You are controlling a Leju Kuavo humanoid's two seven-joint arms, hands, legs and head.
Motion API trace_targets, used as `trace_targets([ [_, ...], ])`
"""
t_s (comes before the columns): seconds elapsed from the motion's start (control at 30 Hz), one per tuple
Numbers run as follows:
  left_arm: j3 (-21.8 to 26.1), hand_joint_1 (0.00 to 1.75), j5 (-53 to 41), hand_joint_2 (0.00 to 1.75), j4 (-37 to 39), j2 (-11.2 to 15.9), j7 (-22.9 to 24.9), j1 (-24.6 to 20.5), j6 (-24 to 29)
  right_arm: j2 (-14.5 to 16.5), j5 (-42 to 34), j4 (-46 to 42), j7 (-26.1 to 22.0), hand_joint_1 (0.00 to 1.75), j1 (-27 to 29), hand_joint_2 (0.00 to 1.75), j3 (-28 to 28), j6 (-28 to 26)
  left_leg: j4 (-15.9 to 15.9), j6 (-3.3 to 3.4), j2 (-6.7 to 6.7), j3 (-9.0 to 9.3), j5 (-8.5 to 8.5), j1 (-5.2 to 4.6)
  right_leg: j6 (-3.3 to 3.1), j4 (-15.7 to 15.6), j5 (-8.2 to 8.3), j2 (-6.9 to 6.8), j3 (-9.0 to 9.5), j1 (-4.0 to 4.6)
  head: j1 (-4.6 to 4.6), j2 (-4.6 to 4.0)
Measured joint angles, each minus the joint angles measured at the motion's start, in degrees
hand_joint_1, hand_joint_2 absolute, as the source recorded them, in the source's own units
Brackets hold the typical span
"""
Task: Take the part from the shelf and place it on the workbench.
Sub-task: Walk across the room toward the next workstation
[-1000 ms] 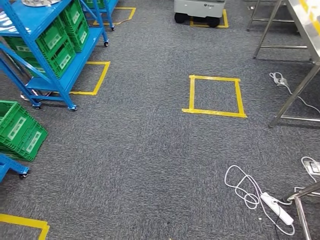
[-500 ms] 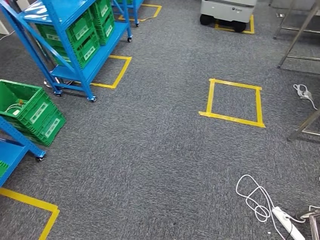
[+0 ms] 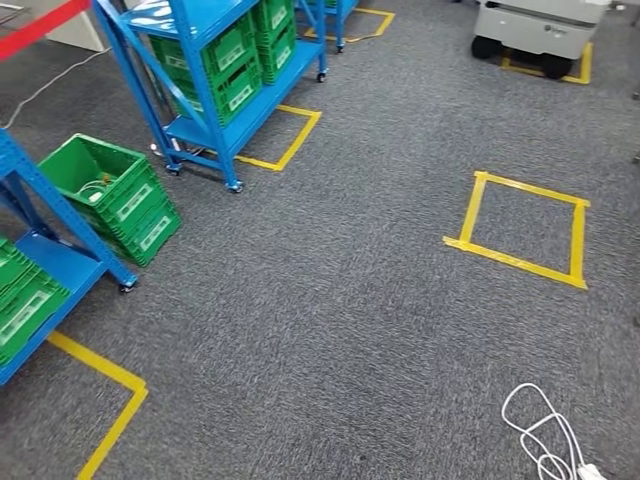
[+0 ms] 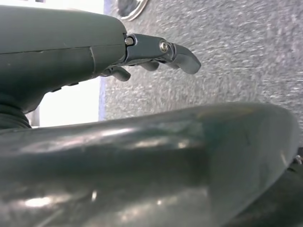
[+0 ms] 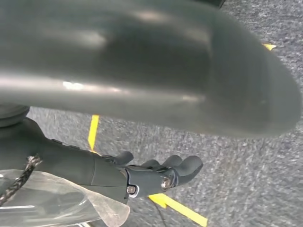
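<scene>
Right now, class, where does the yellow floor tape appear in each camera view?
Head view: yellow floor tape square, right of centre, on grey carpet.
Left wrist view: not in it; carpet beyond left hand.
Right wrist view: strips beside right hand.
Shared landmark: the grey carpet.

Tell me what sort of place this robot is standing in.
Probably a factory or warehouse test floor: blue metal shelving racks on castors hold green plastic crates, yellow tape squares mark stations on the grey carpet, and a grey wheeled machine is parked at the back.
</scene>
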Motion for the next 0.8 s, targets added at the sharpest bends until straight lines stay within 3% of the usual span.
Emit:
trace_targets([
  [0.07,0.01,0.00,0.03,0.00,0.00,-0.04,-0.06,-0.13,0.08,-0.01,0.02,0.00,-0.01,0.00,0.10,0.00,0.00,0.25,5.56,-0.49,2.79,-2.52,-3.23,-0.04,-0.47,-0.10,-0.08,-1.70,0.12,0.10,-0.37,0.00],
  [0.13,0.01,0.00,0.06,0.00,0.00,-0.07,-0.15,-0.18,0.14,-0.04,0.02,0.00,0.02,0.00,0.21,0.00,0.00,0.41,12.73,-0.76,3.87,-5.91,-6.28,0.08,-0.73,-0.08,-0.26,-3.54,0.13,0.33,-0.48,0.00],
  [0.17,0.01,0.00,0.06,0.00,0.00,-0.07,-0.18,-0.12,0.16,-0.05,0.02,0.00,0.03,0.00,0.22,0.00,0.00,0.44,14.44,-0.78,4.07,-6.69,-6.50,0.12,-0.81,-0.07,-0.34,-4.38,0.15,0.43,-0.49,0.00],
  [0.2,0.01,0.00,0.06,0.00,0.00,-0.07,-0.19,-0.04,0.18,-0.07,0.02,0.00,0.03,0.00,0.19,0.00,0.00,0.45,13.96,-0.70,4.25,-6.39,-5.60,0.13,-0.83,-0.07,-0.40,-5.12,0.21,0.50,-0.50,0.00],
  [0.27,0.01,0.00,0.06,0.00,0.00,-0.05,-0.19,0.08,0.22,-0.07,0.02,0.00,0.03,0.00,0.04,0.87,0.00,0.45,7.32,-0.20,5.46,-2.94,-1.68,-0.03,-0.74,-0.08,-0.57,-6.39,0.51,0.61,-0.51,0.00],
  [0.33,0.01,0.00,0.06,0.00,0.00,-0.06,-0.22,-0.06,0.25,-0.07,0.03,0.00,0.01,0.00,-0.06,1.75,0.00,0.46,0.67,0.54,7.97,0.38,0.55,-0.62,-0.41,-0.03,-0.83,-7.46,0.77,0.87,-0.49,0.00],
  [0.37,0.01,0.00,0.06,0.00,0.00,-0.06,-0.23,-0.13,0.28,-0.07,0.05,0.00,-0.01,0.00,-0.09,1.75,0.00,0.50,-0.78,0.85,8.78,0.97,0.71,-0.91,-0.21,-0.02,-0.94,-7.99,0.84,0.98,-0.46,0.00],
  [0.43,0.02,0.00,0.07,0.00,0.00,-0.04,-0.26,-0.10,0.40,-0.07,0.13,0.00,-0.04,0.00,-0.22,1.75,0.00,0.61,-1.37,1.35,8.22,0.94,0.65,-1.09,0.30,-0.18,-1.08,-9.07,1.10,1.04,-0.44,0.00],
  [0.47,0.04,0.00,0.09,0.00,0.00,-0.04,-0.26,0.01,0.48,-0.07,0.16,0.00,-0.05,0.00,-0.31,1.75,0.00,0.66,-1.70,1.61,7.65,1.05,0.85,-0.97,0.62,-0.11,-1.36,-8.84,1.18,1.00,-0.40,0.00],
  [0.53,0.08,0.00,0.14,0.00,0.00,-0.10,-0.31,0.05,0.66,-0.07,0.25,0.00,-0.10,0.00,-0.40,1.75,0.01,0.72,-2.36,2.21,6.49,1.36,1.34,-0.63,1.18,2.37,-3.24,-6.42,0.22,0.88,-0.22,0.00],
  [0.6,0.12,0.00,0.15,0.00,-0.01,-0.19,-0.50,-0.08,0.79,-0.08,0.28,0.00,-0.11,0.00,-0.19,1.75,0.02,0.80,-2.49,2.54,5.26,1.33,1.53,-0.53,1.38,9.21,-6.68,-3.74,-3.03,0.78,-0.08,0.00],
  [0.63,0.14,0.00,0.15,0.00,-0.01,-0.20,-0.62,-0.12,0.84,-0.08,0.28,0.00,-0.09,0.00,-0.06,1.75,0.02,0.85,-2.48,2.60,4.55,1.30,1.54,-0.54,1.42,12.92,-8.02,-3.24,-4.91,0.75,-0.08,0.00],
  [0.67,0.18,0.00,0.15,0.00,-0.01,-0.19,-0.74,-0.09,0.91,-0.09,0.30,0.00,-0.07,0.00,0.04,1.75,0.02,0.90,-2.46,2.62,3.85,1.33,1.53,-0.55,1.45,15.18,-8.37,-3.06,-6.19,0.74,-0.10,0.00],
  [0.7,0.21,0.00,0.15,0.00,0.00,-0.17,-0.84,-0.04,1.00,-0.09,0.35,0.00,-0.05,0.00,0.08,1.75,0.01,1.00,-2.43,2.61,3.12,1.41,1.52,-0.53,1.47,15.45,-7.60,-2.97,-6.58,0.71,-0.09,0.00],
  [0.73,0.25,0.00,0.15,0.00,0.00,-0.17,-0.92,0.01,1.11,-0.09,0.41,0.00,-0.03,0.00,0.07,1.75,0.01,1.15,-2.41,2.53,2.36,1.56,1.47,-0.49,1.47,13.26,-5.68,-2.79,-5.78,0.64,-0.10,0.00],
  [0.8,0.29,0.00,0.15,0.00,0.00,-0.17,-1.04,0.02,1.31,-0.09,0.54,0.00,-0.02,0.00,0.02,1.75,0.01,1.43,-2.24,2.15,0.94,1.80,1.25,-0.45,1.52,5.54,-1.55,-0.90,-2.40,0.35,-0.05,0.00],
])
